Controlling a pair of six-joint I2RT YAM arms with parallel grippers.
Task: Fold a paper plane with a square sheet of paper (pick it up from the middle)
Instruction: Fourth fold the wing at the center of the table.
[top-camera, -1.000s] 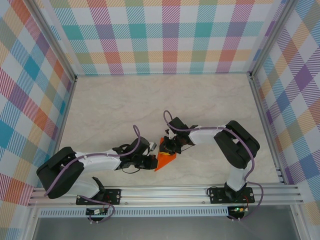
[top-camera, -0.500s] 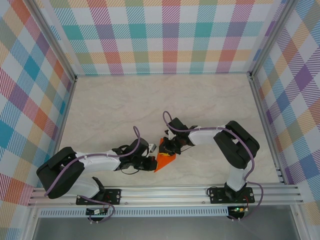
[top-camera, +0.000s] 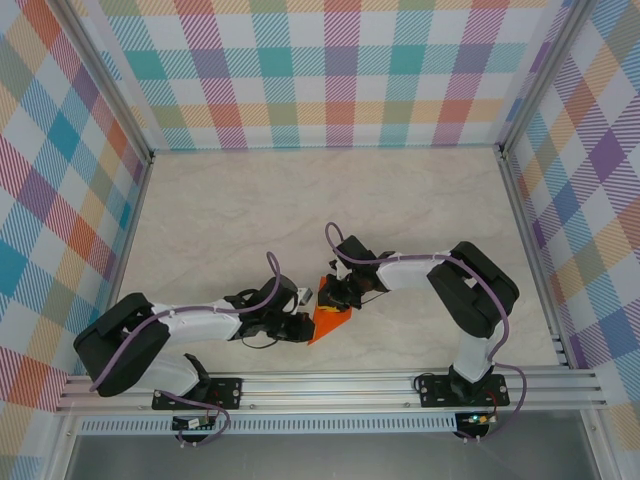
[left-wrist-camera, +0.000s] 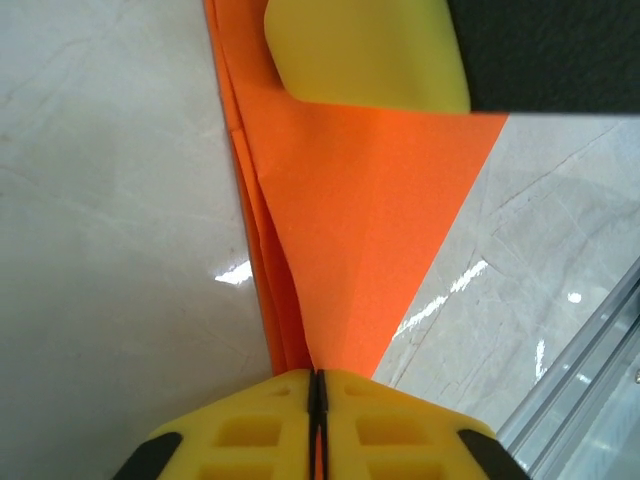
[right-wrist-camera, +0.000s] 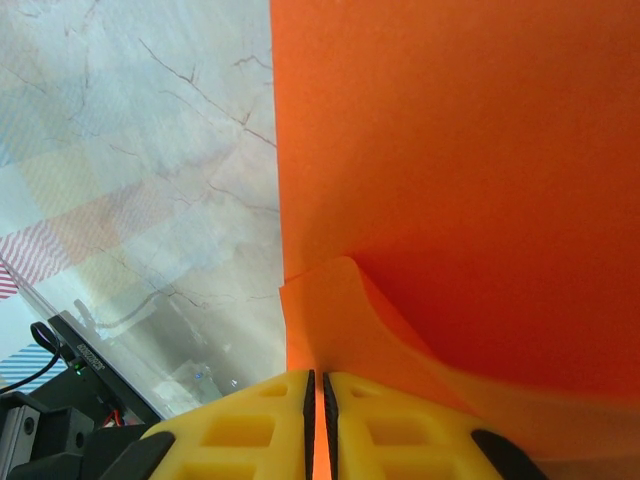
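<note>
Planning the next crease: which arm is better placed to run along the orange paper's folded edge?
Left, probably: the left gripper pinches the folded paper at its narrow tip, in line with the layered edge; the right gripper clamps the wider end.

Pale marbled table (top-camera: 300, 200) walled by pastel checked panels (top-camera: 340, 70).

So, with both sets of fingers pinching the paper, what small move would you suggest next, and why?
Probably slide the left fingers along the crease: they pinch the paper plane at its tip, its layers fan apart at the folded edge, and the right fingers hold the far end.
</note>
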